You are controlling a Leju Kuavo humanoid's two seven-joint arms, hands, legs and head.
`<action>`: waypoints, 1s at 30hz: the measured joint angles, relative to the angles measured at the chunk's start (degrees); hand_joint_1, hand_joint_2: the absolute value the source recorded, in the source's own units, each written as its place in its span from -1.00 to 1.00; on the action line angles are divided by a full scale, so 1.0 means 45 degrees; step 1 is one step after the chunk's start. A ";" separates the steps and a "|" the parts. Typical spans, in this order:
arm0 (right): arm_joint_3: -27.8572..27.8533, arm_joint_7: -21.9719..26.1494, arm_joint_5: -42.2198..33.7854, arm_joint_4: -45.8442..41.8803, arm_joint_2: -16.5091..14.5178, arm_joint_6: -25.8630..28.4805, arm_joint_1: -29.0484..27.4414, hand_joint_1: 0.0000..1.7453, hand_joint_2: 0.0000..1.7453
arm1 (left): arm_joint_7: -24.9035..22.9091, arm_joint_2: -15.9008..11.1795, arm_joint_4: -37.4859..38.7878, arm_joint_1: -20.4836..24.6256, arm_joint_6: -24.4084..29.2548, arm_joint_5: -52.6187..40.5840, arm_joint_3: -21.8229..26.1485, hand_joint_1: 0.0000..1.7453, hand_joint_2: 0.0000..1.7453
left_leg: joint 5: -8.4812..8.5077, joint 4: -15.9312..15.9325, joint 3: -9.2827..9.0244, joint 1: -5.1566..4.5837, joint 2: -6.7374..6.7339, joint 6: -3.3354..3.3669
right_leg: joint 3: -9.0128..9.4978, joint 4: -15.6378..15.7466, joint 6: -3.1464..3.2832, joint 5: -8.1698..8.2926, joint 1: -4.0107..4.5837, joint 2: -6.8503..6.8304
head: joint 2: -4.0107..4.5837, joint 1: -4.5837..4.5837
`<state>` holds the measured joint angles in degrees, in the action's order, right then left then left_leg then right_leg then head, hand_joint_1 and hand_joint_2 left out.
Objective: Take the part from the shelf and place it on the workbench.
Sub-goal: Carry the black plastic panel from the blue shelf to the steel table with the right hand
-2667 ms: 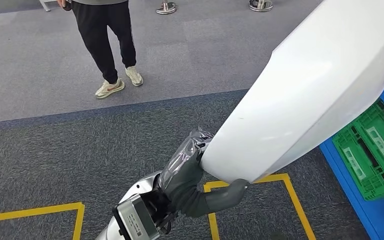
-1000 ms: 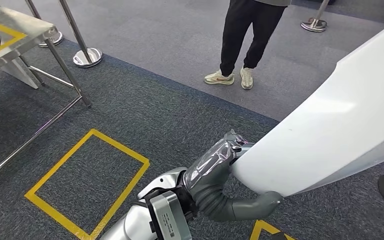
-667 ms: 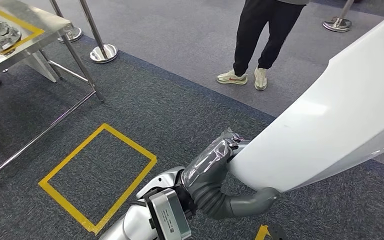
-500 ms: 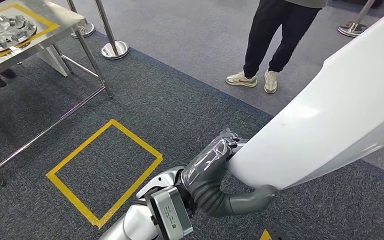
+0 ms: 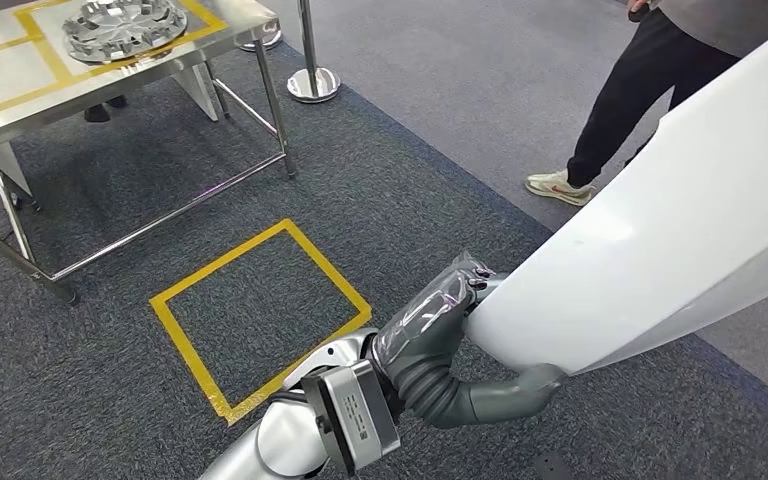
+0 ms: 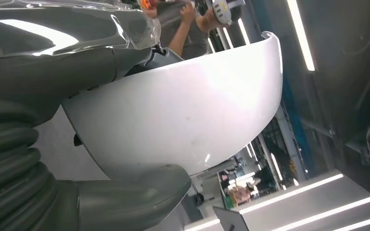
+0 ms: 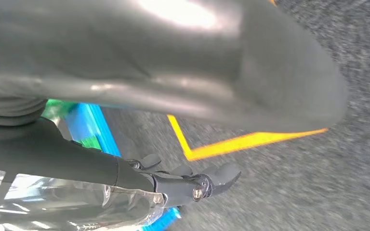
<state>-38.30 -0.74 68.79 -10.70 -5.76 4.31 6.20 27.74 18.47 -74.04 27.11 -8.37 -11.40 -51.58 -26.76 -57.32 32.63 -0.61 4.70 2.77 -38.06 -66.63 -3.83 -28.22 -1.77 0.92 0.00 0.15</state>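
Note:
The part is a large curved white panel (image 5: 660,230) that slants across the right of the head view. My left hand (image 5: 438,345) grips its lower end, with the thumb (image 5: 508,392) hooked under the edge and the fingers over the top. In the left wrist view the same hand (image 6: 53,120) clasps the white panel (image 6: 183,110). The steel workbench (image 5: 20,85), marked with yellow tape, stands at the upper left. My right hand (image 7: 67,154) hangs above the carpet with its thumb (image 7: 197,67) and fingers (image 7: 207,183) apart and nothing between them.
A silver wheel cover (image 5: 125,17) lies on the workbench. A yellow taped square (image 5: 260,310) marks the dark carpet in front of the bench. A stanchion base (image 5: 313,82) stands behind the bench. A person (image 5: 650,90) in dark trousers stands at the upper right.
The camera has swung round: the workbench has come in from the left and now shows its top. The person has shifted to the right. My left hand's hold on the panel is unchanged.

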 joint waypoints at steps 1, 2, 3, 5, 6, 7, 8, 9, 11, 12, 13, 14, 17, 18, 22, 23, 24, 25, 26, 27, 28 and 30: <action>0.0009 0.0021 0.0007 0.0001 0.0013 -0.0009 -0.0012 -1.00 -1.00 | -0.0001 0.0000 0.0007 0.0003 0.0000 0.0004 0.0001 1.00 1.00 | -0.0070 -0.0108 0.0048 0.0013 0.0167 -0.0082 | 0.0366 0.0838 -0.0023 0.0313 -0.0067 0.0305 | 0.0000 0.0040; 0.0020 0.0049 0.0012 0.0002 0.0027 -0.0021 -0.0028 -1.00 -1.00 | -0.0010 0.0000 0.0011 0.0006 0.0000 0.0009 0.0002 1.00 1.00 | -0.0122 -0.0198 0.0121 0.0021 0.0316 -0.0163 | 0.0614 0.1403 -0.0015 0.0467 -0.0117 0.0559 | 0.0000 0.0069; 0.0029 0.0072 0.0015 0.0004 0.0032 -0.0030 -0.0050 -1.00 -1.00 | -0.0021 -0.0004 0.0016 0.0007 -0.0001 0.0013 0.0004 1.00 1.00 | -0.0149 -0.0250 0.0204 0.0027 0.0448 -0.0234 | 0.0720 0.1638 0.0035 0.0448 -0.0136 0.0742 | 0.0000 0.0079; 0.0044 0.0112 0.0013 0.0004 0.0027 -0.0038 -0.0067 -1.00 -1.00 | -0.0041 -0.0016 0.0022 0.0008 -0.0004 0.0022 0.0011 1.00 1.00 | -0.0138 -0.0242 0.0307 0.0063 0.0652 -0.0337 | 0.0732 0.1652 0.0232 0.0398 -0.0104 0.0608 | 0.0000 0.0047; 0.0046 0.0127 0.0015 0.0002 0.0021 -0.0032 -0.0062 -1.00 -1.00 | -0.0045 -0.0023 0.0023 0.0008 -0.0005 0.0027 0.0021 1.00 1.00 | -0.0171 -0.0281 0.0348 0.0061 0.0533 -0.0389 | 0.0759 0.1665 0.0325 0.0392 -0.0099 0.0490 | 0.0000 0.0021; 0.0052 0.0154 0.0017 0.0001 0.0012 -0.0026 -0.0060 -1.00 -1.00 | -0.0051 -0.0028 0.0024 0.0010 -0.0005 0.0031 0.0030 1.00 1.00 | -0.0300 -0.0489 0.0453 0.0051 0.0242 -0.0448 | 0.0801 0.1683 0.0411 0.0379 -0.0103 0.0364 | 0.0000 -0.0039; 0.0060 0.0178 0.0024 0.0000 0.0004 -0.0021 -0.0071 -1.00 -1.00 | -0.0058 -0.0032 0.0024 0.0011 -0.0005 0.0037 0.0036 1.00 1.00 | -0.0548 -0.0951 0.0680 0.0045 -0.0138 -0.0509 | 0.0850 0.1700 0.0490 0.0357 -0.0108 0.0213 | 0.0000 -0.0114; 0.0063 0.0197 0.0035 -0.0001 0.0010 -0.0015 -0.0103 -1.00 -1.00 | -0.0070 -0.0035 0.0027 0.0010 -0.0006 0.0048 0.0038 1.00 1.00 | -0.0889 -0.1673 0.1057 0.0043 -0.0553 -0.0563 | 0.0890 0.1705 0.0548 0.0324 -0.0080 0.0051 | 0.0000 -0.0189; 0.0069 0.0216 0.0062 -0.0001 0.0012 -0.0012 -0.0175 -1.00 -1.00 | -0.0135 -0.0047 0.0044 -0.0002 -0.0008 0.0068 0.0038 1.00 1.00 | -0.1502 -0.3344 0.1992 0.0089 -0.0897 -0.0622 | 0.0932 0.1701 0.0611 0.0262 -0.0031 -0.0318 | 0.0000 -0.0284; 0.0074 0.0220 0.0074 -0.0001 0.0015 -0.0011 -0.0189 -1.00 -1.00 | -0.0186 -0.0052 0.0058 -0.0008 -0.0010 0.0076 0.0043 1.00 1.00 | -0.1572 -0.3820 0.2301 0.0100 -0.0931 -0.0623 | 0.0944 0.1700 0.0621 0.0237 -0.0012 -0.0491 | 0.0000 -0.0295; 0.0086 0.0223 0.0084 -0.0001 0.0015 -0.0011 -0.0182 -1.00 -1.00 | -0.0243 -0.0053 0.0075 -0.0014 -0.0010 0.0079 0.0050 1.00 1.00 | -0.1379 -0.3768 0.2334 0.0101 -0.0949 -0.0600 | 0.0971 0.1700 0.0624 0.0210 0.0012 -0.0657 | 0.0000 -0.0312; 0.0104 0.0226 0.0095 -0.0001 0.0006 -0.0011 -0.0166 -1.00 -1.00 | -0.0296 -0.0050 0.0090 -0.0014 -0.0010 0.0085 0.0061 1.00 1.00 | -0.0991 -0.3211 0.2084 0.0085 -0.1004 -0.0547 | 0.1016 0.1702 0.0625 0.0178 0.0037 -0.0803 | 0.0000 -0.0333; 0.0172 0.0227 0.0126 -0.0004 -0.0045 -0.0011 -0.0109 -1.00 -1.00 | -0.0398 -0.0019 0.0101 0.0024 -0.0027 0.0112 0.0100 1.00 1.00 | -0.0015 -0.0708 0.0772 -0.0141 -0.1792 -0.0207 | 0.1187 0.1719 0.0559 0.0069 0.0122 -0.1174 | 0.0000 -0.0374; 0.0188 0.0227 0.0134 -0.0006 -0.0058 -0.0011 -0.0100 -1.00 -1.00 | -0.0431 -0.0011 0.0100 0.0040 -0.0045 0.0117 0.0108 1.00 1.00 | 0.0023 -0.0329 0.0582 -0.0221 -0.1982 -0.0125 | 0.1225 0.1731 0.0509 0.0039 0.0133 -0.1295 | 0.0000 -0.0378; 0.0221 0.0322 0.0143 -0.0019 -0.0147 0.0075 -0.0082 -1.00 -1.00 | -0.0566 0.0006 0.0079 0.0041 -0.0152 0.0127 0.0188 1.00 1.00 | 0.0084 -0.0028 0.0383 -0.0184 -0.1527 0.0007 | 0.1363 0.1697 0.0264 -0.0145 0.0105 -0.1381 | 0.0000 -0.0400; 0.0239 0.0366 0.0155 -0.0023 -0.0165 0.0120 -0.0092 -1.00 -1.00 | -0.0579 0.0011 0.0067 0.0040 -0.0170 0.0131 0.0202 1.00 1.00 | 0.0142 0.0051 0.0293 -0.0117 -0.1382 0.0051 | 0.1219 0.1330 0.0214 -0.0372 0.0094 -0.1079 | 0.0000 -0.0363; 0.0256 0.0399 0.0170 -0.0025 -0.0166 0.0160 -0.0126 -1.00 -1.00 | -0.0595 0.0015 0.0056 0.0036 -0.0184 0.0131 0.0208 1.00 1.00 | 0.0180 0.0092 0.0227 -0.0058 -0.1236 0.0081 | 0.0910 0.0686 0.0175 -0.0705 0.0075 -0.0713 | 0.0000 -0.0301; 0.0268 0.0422 0.0188 -0.0025 -0.0160 0.0189 -0.0178 -1.00 -1.00 | -0.0621 0.0012 0.0052 0.0037 -0.0204 0.0130 0.0210 1.00 1.00 | 0.0182 0.0094 0.0219 -0.0043 -0.1064 0.0109 | 0.0472 -0.0177 0.0139 -0.1087 0.0070 -0.0452 | 0.0000 -0.0231; 0.0272 0.0430 0.0203 -0.0025 -0.0150 0.0209 -0.0230 -1.00 -1.00 | -0.0646 0.0006 0.0051 0.0022 -0.0221 0.0126 0.0213 1.00 1.00 | 0.0181 0.0092 0.0217 -0.0037 -0.0883 0.0124 | -0.0004 -0.1052 0.0101 -0.1398 0.0068 -0.0338 | 0.0000 -0.0156; 0.0275 0.0431 0.0221 -0.0025 -0.0143 0.0216 -0.0272 -1.00 -1.00 | -0.0675 0.0000 0.0051 0.0002 -0.0231 0.0123 0.0212 1.00 1.00 | 0.0174 0.0088 0.0212 -0.0031 -0.0694 0.0124 | -0.0377 -0.1649 0.0072 -0.1518 0.0064 -0.0302 | 0.0000 -0.0107; 0.0279 0.0431 0.0242 -0.0025 -0.0146 0.0217 -0.0294 -1.00 -1.00 | -0.0704 -0.0006 0.0051 -0.0016 -0.0238 0.0120 0.0211 1.00 1.00 | 0.0161 0.0080 0.0198 -0.0015 -0.0502 0.0110 | -0.0541 -0.1790 0.0051 -0.1386 0.0053 -0.0289 | 0.0000 -0.0075; 0.0293 0.0431 0.0282 -0.0026 -0.0153 0.0223 -0.0295 -1.00 -1.00 | -0.0749 -0.0008 0.0045 -0.0035 -0.0243 0.0116 0.0208 1.00 1.00 | 0.0091 0.0005 0.0156 0.0055 -0.0130 0.0016 | -0.0126 -0.0566 0.0007 -0.0486 -0.0010 -0.0172 | 0.0000 -0.0046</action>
<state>-36.99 1.20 70.06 -10.82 -6.45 5.32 4.88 24.37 18.44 -73.84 26.95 -9.46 -10.88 -50.64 -26.36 -57.30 33.34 -0.37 4.12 2.85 -38.63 -69.18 -3.79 -30.41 -1.81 0.14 0.00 -0.05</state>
